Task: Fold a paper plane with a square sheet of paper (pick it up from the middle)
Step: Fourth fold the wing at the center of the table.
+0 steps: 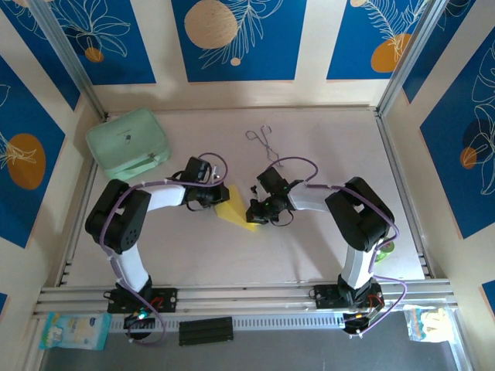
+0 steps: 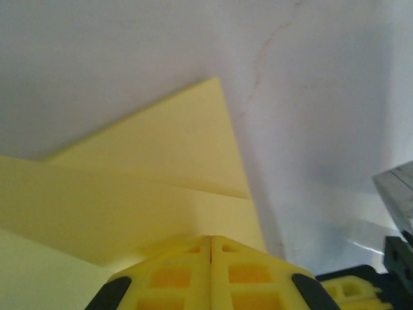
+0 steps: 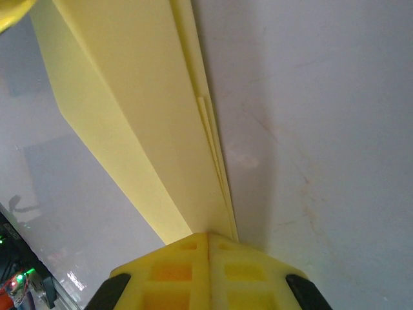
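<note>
The thin yellow square sheet of paper point(image 1: 234, 212) is a half-folded layered wedge, pressed on its folded edge by the shut right gripper point(image 3: 208, 234), while the closed left gripper point(image 2: 211, 237) rests its tips on it; the later folds seem left to do.

free: table point(image 1: 232, 259) near strip | blocked: mint-green case point(image 1: 128, 144) far-left, tongs point(image 1: 263, 143) far-centre | middle: arms point(image 1: 158, 197), seemingly tight

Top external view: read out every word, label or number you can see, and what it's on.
No text is legible.
Mint-green case: tiny dark mark, too small to read.
Left packet, near edge: print too blurred.
Right packet, near edge: print too blurred.
</note>
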### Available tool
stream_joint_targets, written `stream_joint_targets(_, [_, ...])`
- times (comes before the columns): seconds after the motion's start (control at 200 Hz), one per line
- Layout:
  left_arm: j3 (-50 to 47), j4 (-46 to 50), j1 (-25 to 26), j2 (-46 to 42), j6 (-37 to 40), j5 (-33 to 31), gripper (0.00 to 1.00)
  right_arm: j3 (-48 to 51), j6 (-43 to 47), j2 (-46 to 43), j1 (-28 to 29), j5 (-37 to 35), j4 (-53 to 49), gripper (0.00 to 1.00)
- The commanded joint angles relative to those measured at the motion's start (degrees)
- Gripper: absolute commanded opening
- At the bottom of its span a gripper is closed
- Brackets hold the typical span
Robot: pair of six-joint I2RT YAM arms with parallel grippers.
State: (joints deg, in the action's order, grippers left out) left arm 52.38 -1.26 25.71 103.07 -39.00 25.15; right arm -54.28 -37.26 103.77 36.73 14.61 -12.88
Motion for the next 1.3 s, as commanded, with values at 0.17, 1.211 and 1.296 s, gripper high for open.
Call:
stream_joint_targets(0.17, [-0.04, 0.99, -0.14, 3.08, -0.22, -3.17, 0.06, -6.80, 1.80, -2.18, 0.15, 2.51, -4.78, 0.04])
stream_joint_targets(1.211, [1.83, 14.03, 0.12, 5.41, 0.49, -12.70, 0.03, -7.20, 3.30, 7.08, 0.62, 0.52, -7.17, 0.02])
stream_joint_targets(1.296, [2.08, 14.66, 0.13, 5.81, 0.55, -13.43, 0.03, -6.01, 4.05, 5.47, 0.54, 0.42, -7.92, 0.02])
